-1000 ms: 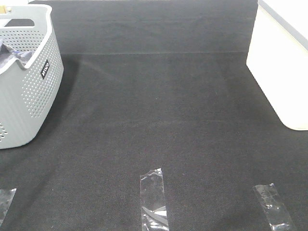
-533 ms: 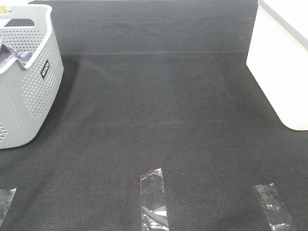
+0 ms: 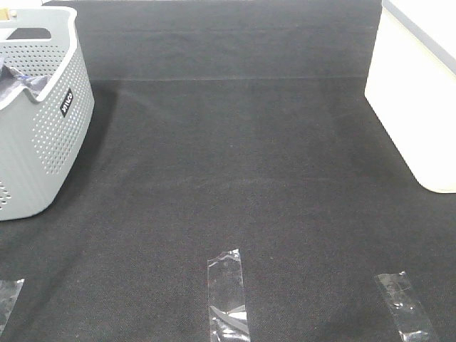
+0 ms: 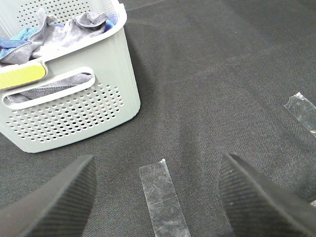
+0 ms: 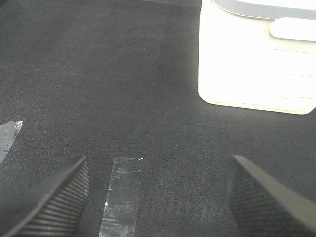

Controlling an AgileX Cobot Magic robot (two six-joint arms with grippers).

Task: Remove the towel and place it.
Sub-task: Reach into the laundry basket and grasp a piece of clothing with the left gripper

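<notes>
The slate-grey towel (image 4: 69,34) lies crumpled inside a grey perforated basket (image 4: 74,111), partly showing through the handle slot; a sliver of the towel (image 3: 11,85) shows in the basket (image 3: 43,142) at the far left of the exterior view. My left gripper (image 4: 158,197) is open and empty, high over the black mat in front of the basket. My right gripper (image 5: 158,197) is open and empty over the mat. Neither gripper shows in the exterior view.
A bright blue cloth (image 4: 15,42) lies in the basket beside the towel. A white bin (image 3: 420,92) stands at the right, also in the right wrist view (image 5: 256,59). Clear tape strips (image 3: 226,292) mark the black mat (image 3: 235,157) near the front.
</notes>
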